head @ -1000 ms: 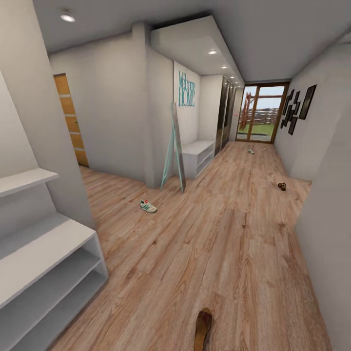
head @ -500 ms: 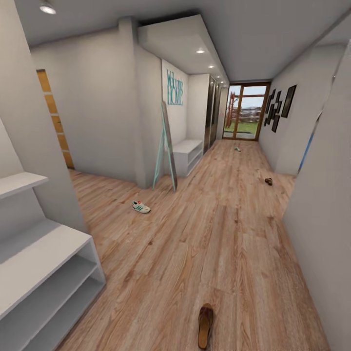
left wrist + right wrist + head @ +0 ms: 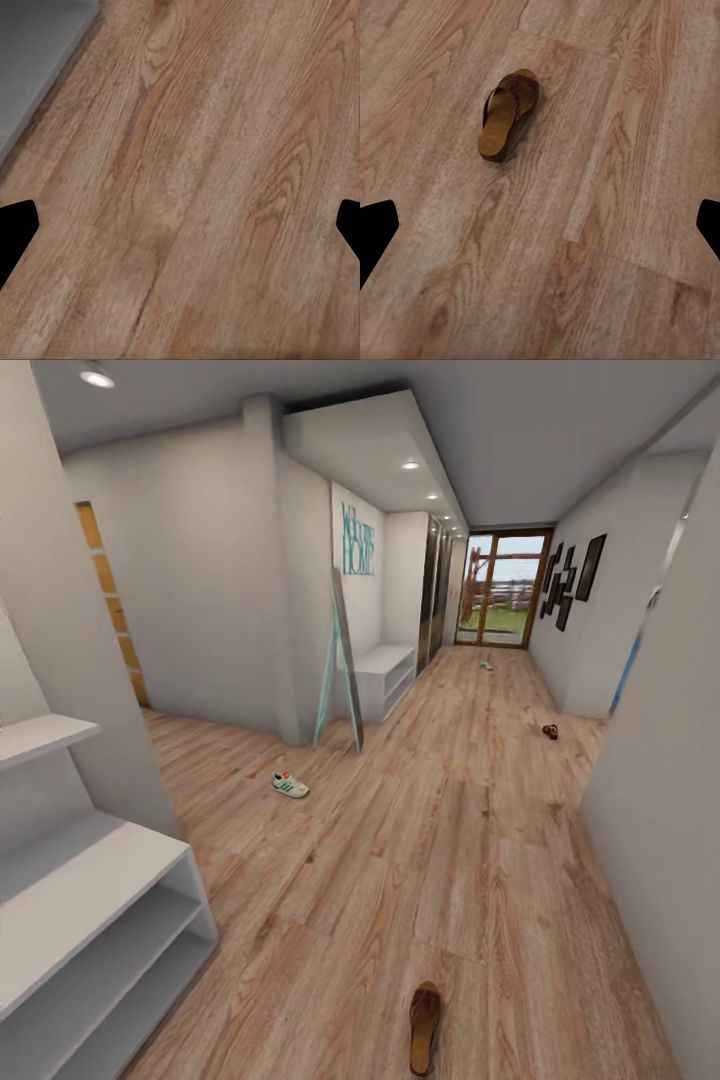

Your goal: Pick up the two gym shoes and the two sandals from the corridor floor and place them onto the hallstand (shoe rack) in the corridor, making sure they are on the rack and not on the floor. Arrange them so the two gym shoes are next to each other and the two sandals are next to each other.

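Where the light brown wood-plank corridor floor (image 3: 450, 840) runs toward a glazed door with a brown frame (image 3: 500, 600), a tall leaning mirror with a teal frame (image 3: 338, 665) stands by a second pale bench (image 3: 385, 678). Dark picture frames (image 3: 570, 580) hang on the right-hand wall. The light grey hallstand with open shelves (image 3: 90, 920) sits close at the near side. One white gym shoe with green stripes (image 3: 290, 785) lies near the mirror, another shoe (image 3: 486, 666) far off by the door, too small to make out. A dark brown sandal with a tan footbed (image 3: 424, 1025) lies nearest, also beneath the right gripper (image 3: 540, 225); a second sandal (image 3: 550, 732) rests mid-corridor. The left gripper (image 3: 180, 225) hangs over bare planks and the right gripper over the sandal, fingers spread wide apart, gripping nothing.
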Motion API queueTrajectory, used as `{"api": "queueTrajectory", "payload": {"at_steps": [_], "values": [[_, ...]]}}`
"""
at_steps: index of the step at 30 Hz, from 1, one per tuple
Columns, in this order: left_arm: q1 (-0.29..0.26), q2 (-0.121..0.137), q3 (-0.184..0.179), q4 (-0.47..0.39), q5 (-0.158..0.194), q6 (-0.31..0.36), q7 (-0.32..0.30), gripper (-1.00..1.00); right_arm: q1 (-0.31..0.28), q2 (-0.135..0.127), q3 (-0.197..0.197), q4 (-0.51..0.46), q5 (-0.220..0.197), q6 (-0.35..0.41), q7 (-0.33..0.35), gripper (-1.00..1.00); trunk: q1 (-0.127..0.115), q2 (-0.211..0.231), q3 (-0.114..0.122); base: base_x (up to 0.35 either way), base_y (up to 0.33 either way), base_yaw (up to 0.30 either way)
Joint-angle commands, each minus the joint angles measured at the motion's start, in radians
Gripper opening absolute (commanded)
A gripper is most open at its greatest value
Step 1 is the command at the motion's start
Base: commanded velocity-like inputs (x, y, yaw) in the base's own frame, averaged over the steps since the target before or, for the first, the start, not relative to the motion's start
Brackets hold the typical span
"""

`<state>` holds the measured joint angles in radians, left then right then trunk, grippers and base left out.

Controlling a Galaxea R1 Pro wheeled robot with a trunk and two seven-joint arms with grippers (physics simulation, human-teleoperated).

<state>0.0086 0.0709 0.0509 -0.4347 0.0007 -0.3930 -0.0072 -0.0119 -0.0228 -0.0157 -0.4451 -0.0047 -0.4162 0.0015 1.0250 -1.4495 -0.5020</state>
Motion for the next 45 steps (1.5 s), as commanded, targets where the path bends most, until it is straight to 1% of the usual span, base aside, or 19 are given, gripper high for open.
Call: {"api": "queueTrajectory", "payload": {"at_steps": [1, 2, 5, 8, 20, 23, 24, 25, 27, 33, 36, 38, 39, 40, 41, 42, 43, 44, 45], "values": [[0.0, 0.0, 0.002, -0.001, 0.0, -0.001, -0.001, 1.0, 0.0, 0.0, -0.001, 0.0, 0.0, -0.003, 0.0, 1.0, 0.0, 0.0, -0.001, 0.0, 0.176, -0.001], [0.0, 0.007, 0.034, 0.0, 0.0, -0.007, -0.001, 1.0, 0.0, 0.0, -0.003, 0.01, 0.0, -0.003, -0.003, 1.0, 0.0, 0.0, -0.001, 0.0, 0.232, -0.016], [0.0, 0.009, 0.064, -0.001, 0.001, -0.01, -0.001, 1.0, 0.0, -0.002, -0.004, 0.031, 0.0, -0.004, -0.004, 1.0, 0.0, 0.0, -0.001, 0.0, 0.159, -0.086], [-0.001, 0.008, 0.079, -0.001, 0.0, -0.011, -0.002, 1.0, 0.0, -0.009, -0.006, 0.04, 0.0, -0.005, -0.005, 1.0, 0.0, 0.0, -0.001, 0.0, 0.065, -0.19], [-0.001, -0.004, 0.081, -0.001, -0.002, -0.011, -0.004, 1.0, 0.0, -0.021, -0.006, 0.051, 0.004, -0.007, -0.007, 1.0, 0.0, 0.0, -0.001, 0.0, 0.013, -0.166], [-0.003, -0.006, 0.08, -0.001, 0.0, -0.011, -0.004, 1.0, 0.0, -0.036, -0.007, 0.05, 0.003, -0.007, -0.007, 1.0, 0.0, 0.0, -0.001, 0.0, 0.002, -0.044], [-0.005, -0.008, 0.08, -0.001, 0.002, -0.011, -0.005, 1.0, 0.0, -0.059, -0.007, 0.046, 0.002, -0.007, -0.007, 1.0, 0.0, 0.0, -0.001, 0.0, 0.0, -0.014], [-0.006, -0.008, 0.08, -0.001, 0.002, -0.011, -0.005, 1.0, 0.0, -0.064, -0.007, 0.046, 0.001, -0.008, -0.007, 1.0, 0.0, 0.0, -0.001, 0.0, 0.0, -0.011], [-0.007, -0.008, 0.079, -0.001, 0.002, -0.011, -0.005, 1.0, 0.0, -0.072, -0.007, 0.045, 0.001, -0.008, -0.006, 1.0, 0.0, 0.0, -0.001, 0.0, 0.0, -0.007], [-0.019, -0.008, 0.078, -0.001, 0.001, 0.001, -0.008, 1.0, -0.001, -0.078, -0.006, 0.042, 0.0, -0.007, -0.006, 1.0, 0.0, 0.0, -0.001, 0.0, 0.0, -0.003], [-0.055, -0.008, 0.077, 0.0, -0.001, 0.008, -0.01, 1.0, -0.005, -0.08, -0.006, 0.028, 0.0, -0.006, -0.006, 1.0, 0.0, 0.0, -0.001, 0.0, 0.0, 0.0], [-0.127, -0.007, 0.077, 0.007, -0.003, 0.022, -0.01, 1.0, -0.017, -0.082, -0.006, -0.021, 0.0, -0.003, -0.006, 1.0, 0.0, 0.0, -0.001, 0.0, 0.0, 0.0], [-0.127, -0.007, 0.077, 0.007, -0.003, 0.022, -0.01, 1.0, -0.017, -0.082, -0.006, -0.021, 0.0, -0.003, -0.006, 1.0, 0.0, 0.0, -0.001, 0.0, 0.0, 0.0], [-0.161, -0.008, 0.077, 0.012, -0.005, 0.036, -0.01, 1.0, -0.022, -0.083, -0.006, -0.044, 0.001, -0.001, -0.006, 1.0, 0.0, 0.0, -0.001, 0.0, 0.0, 0.0], [-0.161, -0.008, 0.077, 0.012, -0.005, 0.036, -0.01, 1.0, -0.022, -0.083, -0.006, -0.044, 0.001, -0.001, -0.006, 1.0, 0.0, 0.0, -0.001, 0.0, 0.0, 0.0], [-0.199, -0.009, 0.076, 0.015, -0.007, 0.059, -0.011, 1.0, -0.028, -0.084, -0.006, -0.066, 0.001, 0.001, -0.006, 1.0, 0.0, 0.0, -0.001, 0.0, 0.0, 0.0], [-0.199, -0.009, 0.076, 0.015, -0.007, 0.059, -0.011, 1.0, -0.028, -0.084, -0.006, -0.066, 0.001, 0.001, -0.006, 1.0, 0.0, 0.0, -0.001, 0.0, 0.0, 0.0], [-0.284, -0.017, 0.074, 0.018, -0.009, 0.133, -0.011, 1.0, -0.054, -0.087, -0.006, -0.107, 0.002, 0.018, -0.005, 1.0, 0.0, 0.0, -0.001, 0.0, 0.0, 0.0], [-0.326, -0.021, 0.071, 0.019, -0.011, 0.178, -0.011, 1.0, -0.076, -0.09, -0.006, -0.123, 0.003, 0.04, -0.005, 1.0, 0.0, 0.0, -0.001, 0.0, 0.0, 0.0]]}}
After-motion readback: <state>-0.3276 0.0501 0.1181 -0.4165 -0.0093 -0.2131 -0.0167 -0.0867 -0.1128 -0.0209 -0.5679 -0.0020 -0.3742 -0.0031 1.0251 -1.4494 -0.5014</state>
